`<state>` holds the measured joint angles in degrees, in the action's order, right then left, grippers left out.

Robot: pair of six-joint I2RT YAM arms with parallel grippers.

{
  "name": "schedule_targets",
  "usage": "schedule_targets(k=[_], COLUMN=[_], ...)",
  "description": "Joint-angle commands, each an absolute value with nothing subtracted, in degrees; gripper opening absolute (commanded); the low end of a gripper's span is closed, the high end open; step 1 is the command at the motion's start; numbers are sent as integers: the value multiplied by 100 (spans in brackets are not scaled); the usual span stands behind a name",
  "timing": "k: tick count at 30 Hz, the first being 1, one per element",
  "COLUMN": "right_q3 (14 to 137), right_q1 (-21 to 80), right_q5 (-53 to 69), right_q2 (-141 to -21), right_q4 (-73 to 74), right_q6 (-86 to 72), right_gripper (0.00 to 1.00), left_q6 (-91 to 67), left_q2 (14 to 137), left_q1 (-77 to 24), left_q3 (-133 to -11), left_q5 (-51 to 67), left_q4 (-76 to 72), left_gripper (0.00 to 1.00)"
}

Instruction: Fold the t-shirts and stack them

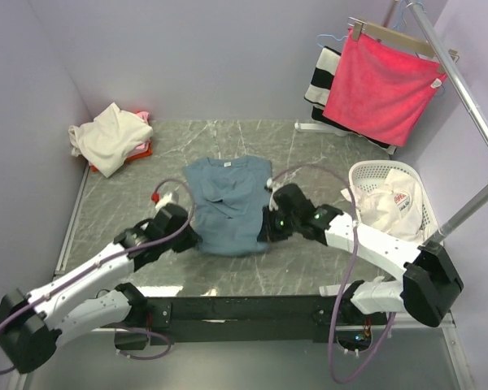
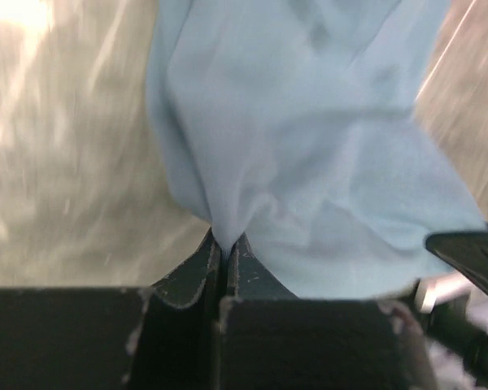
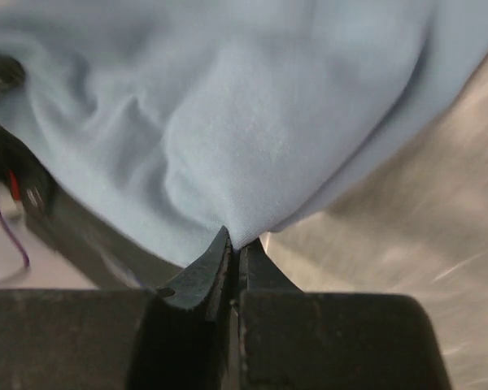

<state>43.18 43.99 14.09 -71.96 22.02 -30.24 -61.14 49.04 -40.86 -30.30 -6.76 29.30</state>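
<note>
Left gripper [image 2: 225, 244], right gripper [image 3: 234, 241] pinching blue-grey t-shirt [image 1: 226, 203]; basket [image 1: 372, 166] beside, probably holding shirt [image 1: 388, 205]

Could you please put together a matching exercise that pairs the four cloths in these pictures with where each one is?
Things:
1. blue-grey t-shirt
2. cream t-shirt
3. white t-shirt with red print
4. pink-red towel

Places:
A. hanging from a hanger, back right
B. in the white basket
C. heaped at the back left
D. in the middle, pinched by the left gripper and the right gripper

Pairs: 1-D, 2-C, 3-B, 4-A.
</note>
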Motion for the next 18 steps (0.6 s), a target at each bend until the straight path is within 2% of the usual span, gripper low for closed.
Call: schedule_targets(k=[1,6,10,18], right_q3=[5525,6572,7882,10791], right_q1=[3729,3068,2734,2233], right_q5=[799,957,1125,1354], right_q2=[-7618,-8803,-9833,-12268], right_q4=[2320,2250,2346,3014], right_q6=[-2347,-1890,-1705,-1547], right_gripper=[0,2,3,4], left_q6=[-5547,-4800,-4195,-3657], left_q2=[5746,6951,7994,10797], left_q1=[-4035,-3060,-2418,-1425], left_q3=[-4216,-4851,-5448,-7890], left_q5=[-1949,-1425,-1204,-45], left_q4=[2866,1918,1311,958], left_gripper=[1,1,1,1])
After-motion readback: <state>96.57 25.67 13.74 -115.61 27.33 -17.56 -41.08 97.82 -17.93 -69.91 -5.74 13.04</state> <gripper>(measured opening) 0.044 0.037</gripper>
